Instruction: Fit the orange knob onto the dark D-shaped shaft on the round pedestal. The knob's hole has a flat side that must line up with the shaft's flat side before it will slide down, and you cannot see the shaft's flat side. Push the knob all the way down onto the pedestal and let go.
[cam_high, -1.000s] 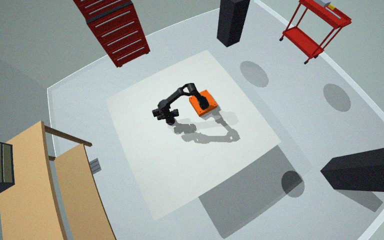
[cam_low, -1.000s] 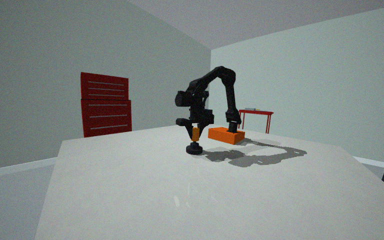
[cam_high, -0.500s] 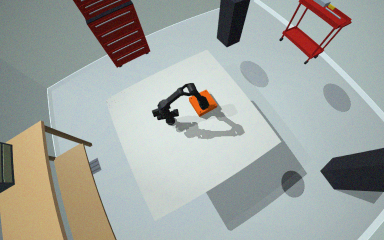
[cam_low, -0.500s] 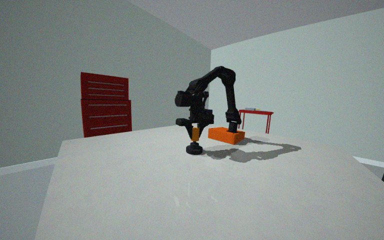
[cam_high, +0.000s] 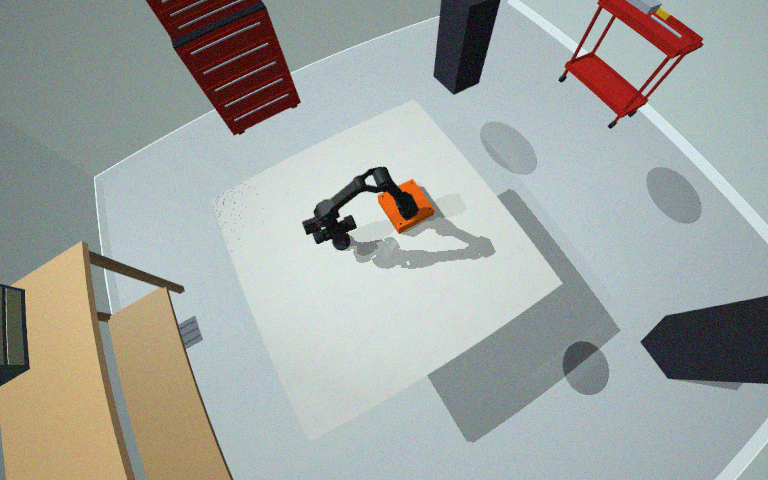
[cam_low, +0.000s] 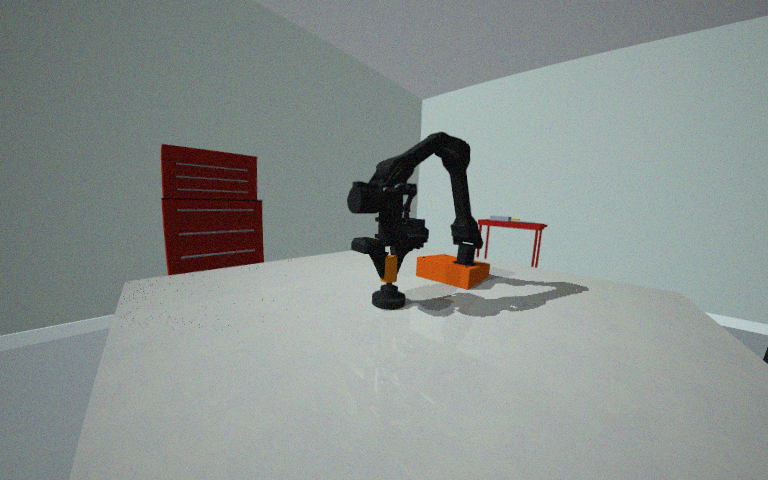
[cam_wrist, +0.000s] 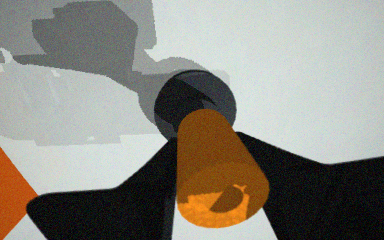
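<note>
The orange knob is a cylinder held roughly upright between the fingers; it seems to lean slightly in the exterior view. My gripper is shut on it. The dark round pedestal stands on the table, directly below the knob. The knob's lower end is just above or at the pedestal's narrow raised middle; whether they touch I cannot tell. The shaft is not clearly visible, and its flat side is hidden. The wrist view shows a dark opening in the knob's near end.
The arm's orange base block stands on the pale table, beside the pedestal. The arm arches over from it. Shadows fall on the table beside the pedestal. A red cabinet and a red cart stand beyond the table.
</note>
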